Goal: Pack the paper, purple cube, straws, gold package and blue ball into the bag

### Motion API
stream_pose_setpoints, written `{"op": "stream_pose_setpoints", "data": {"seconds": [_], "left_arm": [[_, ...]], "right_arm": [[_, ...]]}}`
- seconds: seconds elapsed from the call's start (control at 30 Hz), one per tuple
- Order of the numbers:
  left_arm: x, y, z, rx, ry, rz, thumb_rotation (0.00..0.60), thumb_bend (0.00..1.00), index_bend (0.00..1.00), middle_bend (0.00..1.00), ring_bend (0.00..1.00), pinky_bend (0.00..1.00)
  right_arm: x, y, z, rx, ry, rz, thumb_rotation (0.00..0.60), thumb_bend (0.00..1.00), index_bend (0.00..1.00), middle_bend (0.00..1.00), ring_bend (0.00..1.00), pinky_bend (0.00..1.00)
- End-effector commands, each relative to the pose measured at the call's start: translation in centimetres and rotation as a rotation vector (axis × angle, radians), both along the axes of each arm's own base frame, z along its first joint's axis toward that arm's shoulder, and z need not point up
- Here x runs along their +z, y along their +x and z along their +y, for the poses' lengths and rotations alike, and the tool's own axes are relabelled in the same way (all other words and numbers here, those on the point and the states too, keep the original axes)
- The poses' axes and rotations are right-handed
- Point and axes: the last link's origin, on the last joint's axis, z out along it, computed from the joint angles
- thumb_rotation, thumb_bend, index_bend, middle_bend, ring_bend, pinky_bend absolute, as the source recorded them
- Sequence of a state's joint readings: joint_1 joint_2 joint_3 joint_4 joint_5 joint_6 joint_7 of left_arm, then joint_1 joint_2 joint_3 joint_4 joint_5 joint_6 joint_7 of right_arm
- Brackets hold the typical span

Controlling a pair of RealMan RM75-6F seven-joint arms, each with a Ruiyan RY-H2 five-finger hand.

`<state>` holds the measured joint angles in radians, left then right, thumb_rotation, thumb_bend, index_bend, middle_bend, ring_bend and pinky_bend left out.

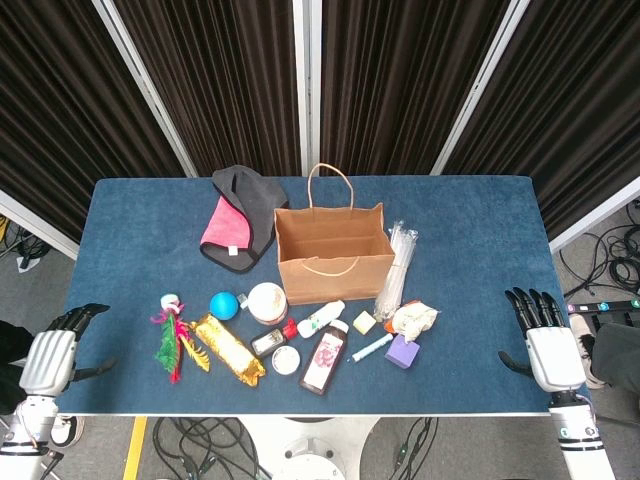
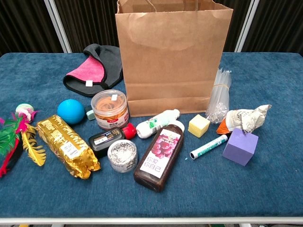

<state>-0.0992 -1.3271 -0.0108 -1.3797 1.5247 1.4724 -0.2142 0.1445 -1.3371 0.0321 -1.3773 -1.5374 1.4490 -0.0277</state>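
**Reach assignment: right hand nearest the paper, cube and straws**

Hands rest at opposite desk edges, both empty. The right hand stands at the right edge with fingers spread and pointing away from the robot. The left hand sits at the left front corner with fingers loosely apart, holding nothing. Neither hand appears in the chest view.

The paper bag stands upright and open at desk centre, handles up. Task items lie in front of and beside it:

- Purple cube: front right, one of the items closest to the right hand.
- Crumpled paper: just behind the cube.
- Straws: a clear bundle against the bag's right side, long axis running front to back.
- Gold package: front left, long axis diagonal, near end angled toward desk centre.
- Blue ball: just behind the gold package, nearer the left hand.

Judgement: the right hand should take the cube, paper and straws; the left hand the package and ball. The bag lies inward of each hand. No item is packed yet.
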Motion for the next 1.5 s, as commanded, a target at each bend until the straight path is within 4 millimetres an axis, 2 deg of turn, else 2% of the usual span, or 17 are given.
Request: {"op": "stream_pose_setpoints", "data": {"seconds": [0.03, 0.3, 0.6, 0.73, 0.93, 1.23, 1.5], "left_arm": [[0.0, 0.1, 0.0, -0.001, 0.002, -0.001, 0.600, 0.06, 0.29, 0.35, 0.25, 0.29], [0.1, 0.5, 0.5, -0.020, 0.003, 0.008, 0.600, 0.06, 0.29, 0.35, 0.25, 0.29], [0.0, 0.2, 0.5, -0.008, 0.011, -0.010, 0.600, 0.06, 0.29, 0.35, 0.25, 0.29], [-0.2, 0.0, 0.4, -0.007, 0.013, -0.013, 0.600, 0.06, 0.29, 0.35, 0.25, 0.29], [-0.2, -0.1, 0.5, -0.013, 0.019, -0.017, 0.600, 0.06, 0.29, 0.35, 0.25, 0.29], [0.2, -0.4, 0.1, -0.054, 0.049, 0.009, 0.600, 0.06, 0.29, 0.35, 0.25, 0.29], [0.9, -0.6, 0.6, -0.098, 0.082, 0.024, 0.600, 0.06, 0.29, 0.35, 0.25, 0.29]], "right_arm": [[0.0, -0.1, 0.0, -0.001, 0.001, 0.001, 0.600, 0.05, 0.00, 0.07, 0.00, 0.00], [0.4, 0.0, -0.3, 0.000, -0.004, -0.003, 0.600, 0.05, 0.00, 0.07, 0.00, 0.00], [0.9, 0.3, -1.3, 0.013, 0.035, 0.070, 0.600, 0.05, 0.00, 0.07, 0.00, 0.00], [0.5, 0.7, -1.4, 0.024, 0.068, 0.093, 0.600, 0.05, 0.00, 0.08, 0.00, 0.00], [-1.5, 1.3, -1.6, 0.048, 0.104, 0.092, 0.600, 0.05, 0.07, 0.15, 0.00, 0.00], [-6.3, 1.4, -3.6, 0.065, 0.103, 0.068, 0.600, 0.08, 0.23, 0.25, 0.08, 0.03], [-9.0, 2.1, -4.7, 0.105, 0.089, 0.015, 0.600, 0.09, 0.26, 0.26, 0.08, 0.04]]}}
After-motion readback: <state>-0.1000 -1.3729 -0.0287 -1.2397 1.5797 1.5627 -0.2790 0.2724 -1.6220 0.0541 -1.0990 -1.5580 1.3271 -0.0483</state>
